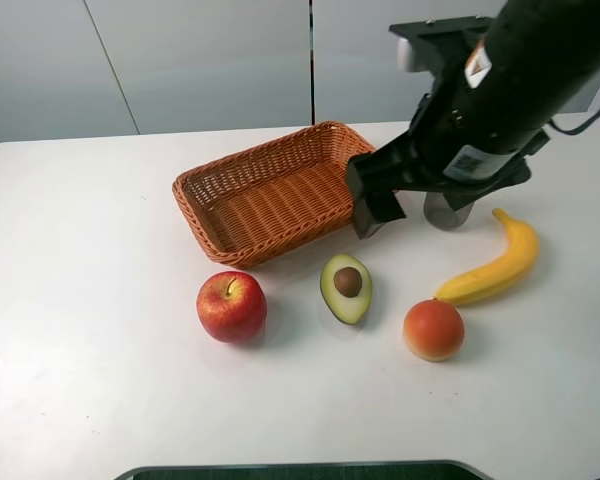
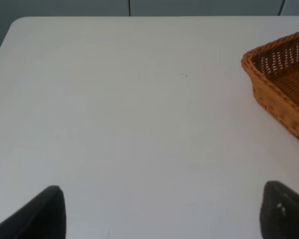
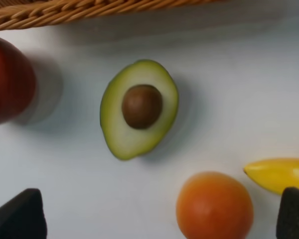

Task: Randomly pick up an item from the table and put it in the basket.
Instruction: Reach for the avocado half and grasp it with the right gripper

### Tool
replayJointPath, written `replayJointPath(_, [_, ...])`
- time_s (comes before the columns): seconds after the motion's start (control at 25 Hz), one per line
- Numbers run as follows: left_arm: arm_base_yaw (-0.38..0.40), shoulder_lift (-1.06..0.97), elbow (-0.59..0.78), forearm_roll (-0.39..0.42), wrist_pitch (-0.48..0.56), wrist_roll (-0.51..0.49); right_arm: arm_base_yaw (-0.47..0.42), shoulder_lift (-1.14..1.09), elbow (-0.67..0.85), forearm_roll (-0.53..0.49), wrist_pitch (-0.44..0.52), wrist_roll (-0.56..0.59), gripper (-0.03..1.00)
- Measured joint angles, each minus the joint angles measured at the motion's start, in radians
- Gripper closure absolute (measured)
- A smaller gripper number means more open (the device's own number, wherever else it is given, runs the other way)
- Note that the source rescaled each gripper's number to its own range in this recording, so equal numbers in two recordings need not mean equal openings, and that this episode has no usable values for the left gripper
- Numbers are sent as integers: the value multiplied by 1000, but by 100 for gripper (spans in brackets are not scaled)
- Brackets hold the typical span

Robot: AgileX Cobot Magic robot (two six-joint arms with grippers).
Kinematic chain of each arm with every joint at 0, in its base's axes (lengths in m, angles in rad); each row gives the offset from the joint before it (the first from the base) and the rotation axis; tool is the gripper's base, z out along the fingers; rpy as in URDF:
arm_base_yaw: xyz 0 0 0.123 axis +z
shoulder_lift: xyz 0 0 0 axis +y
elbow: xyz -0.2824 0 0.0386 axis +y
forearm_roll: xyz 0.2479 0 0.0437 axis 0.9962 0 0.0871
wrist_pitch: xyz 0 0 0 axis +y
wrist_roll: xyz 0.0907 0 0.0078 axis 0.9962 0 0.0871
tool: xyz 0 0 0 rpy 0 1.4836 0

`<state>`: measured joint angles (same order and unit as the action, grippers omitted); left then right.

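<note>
Table (image 1: 80, 380): white; your avocado (image 1: 346, 288) lies mid-frame, just below the basket (image 1: 270, 200).
Right fingers (image 3: 20, 216): spread wide, upper right of it.
Left fingers (image 2: 37, 216): wide, empty.

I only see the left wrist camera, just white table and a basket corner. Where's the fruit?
Observer: A halved avocado lies on the table in front of the basket, pit up.
Kid: Anything beside it?
Observer: In the high view, a red apple sits to its left and an orange-pink fruit to its right.
Kid: Is the other claw holding it?
Observer: No, the right claw hangs open near it, touching nothing.
</note>
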<state>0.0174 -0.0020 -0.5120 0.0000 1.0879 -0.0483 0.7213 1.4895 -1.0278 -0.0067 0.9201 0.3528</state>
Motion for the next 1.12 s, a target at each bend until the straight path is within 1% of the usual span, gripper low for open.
replayJointPath(0.32, [0, 0, 0, 0, 0, 0, 5, 244, -119, 7, -1, 18, -3])
replayJointPath(0.64, [0, 0, 0, 0, 0, 0, 17, 299, -124, 13, -7, 20, -3])
replayJointPath(0.8, [0, 0, 0, 0, 0, 0, 25, 299, -106, 13, -53, 56, -3])
replayJointPath(1.12, [0, 0, 0, 0, 0, 0, 49, 331, -56, 7, -194, 182, -3])
